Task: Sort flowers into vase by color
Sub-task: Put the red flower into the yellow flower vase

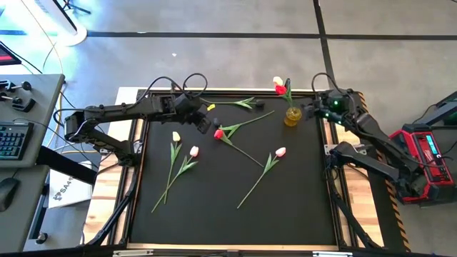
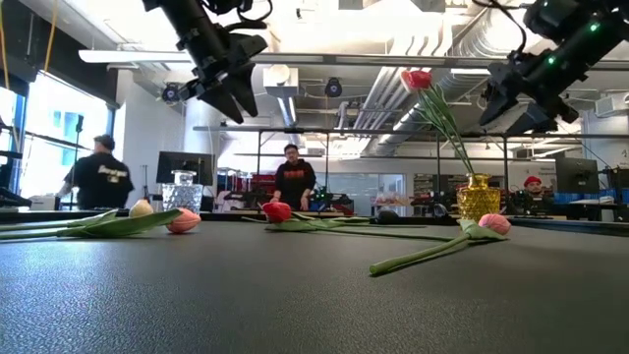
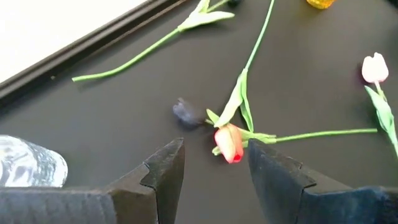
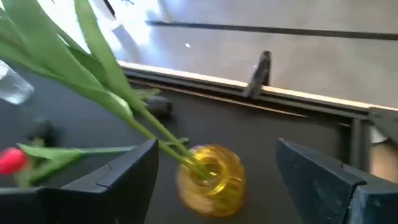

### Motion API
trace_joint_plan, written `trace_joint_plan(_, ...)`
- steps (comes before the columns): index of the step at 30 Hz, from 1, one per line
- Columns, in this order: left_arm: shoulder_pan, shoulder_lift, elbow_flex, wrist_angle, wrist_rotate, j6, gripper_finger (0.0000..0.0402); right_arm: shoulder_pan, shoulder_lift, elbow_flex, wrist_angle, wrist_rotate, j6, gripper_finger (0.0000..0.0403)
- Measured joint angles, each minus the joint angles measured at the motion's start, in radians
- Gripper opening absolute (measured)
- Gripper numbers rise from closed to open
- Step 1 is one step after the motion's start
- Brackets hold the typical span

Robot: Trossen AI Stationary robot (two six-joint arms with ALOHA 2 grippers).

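Observation:
Several tulips lie flat on the black mat [image 1: 300, 207]: a red one [image 1: 218, 133], a yellow one [image 1: 176, 135], a pale pink one [image 1: 194, 150] and another pink one [image 1: 280, 151]. A small dark head [image 3: 185, 113] lies beside the red tulip [image 3: 229, 143]. A yellow vase [image 1: 292, 116] at the far right holds a red tulip [image 1: 280, 90] and a white one [image 1: 277, 81] by their stems. My left gripper [image 3: 214, 152] hovers open above the red tulip on the mat. My right gripper [image 4: 217, 149] hangs open above and beside the yellow vase [image 4: 211, 180].
A clear glass vase [image 2: 182, 194] stands near the far left of the mat, under my left arm. One more green stem [image 1: 243, 103] lies along the far edge. The mat has a raised frame [image 4: 261, 93]. People stand in the room beyond the table.

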Motion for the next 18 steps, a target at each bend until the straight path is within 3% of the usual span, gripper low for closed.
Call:
trace_joint_plan(8,0.006,0.000,0.000,0.038,-0.005,0.026,0.0165,0.090,0.001,0.002,-0.062,-0.073,0.146,0.0307)
trace_joint_plan(13,0.006,0.000,0.000,0.041,-0.001,-0.014,0.0165,0.271,0.001,0.002,-0.045,-0.042,0.228,0.0304)
trace_joint_plan(18,0.006,-0.007,0.000,0.051,0.004,-0.034,0.0165,0.477,0.026,0.002,-0.037,0.052,0.302,0.0270)
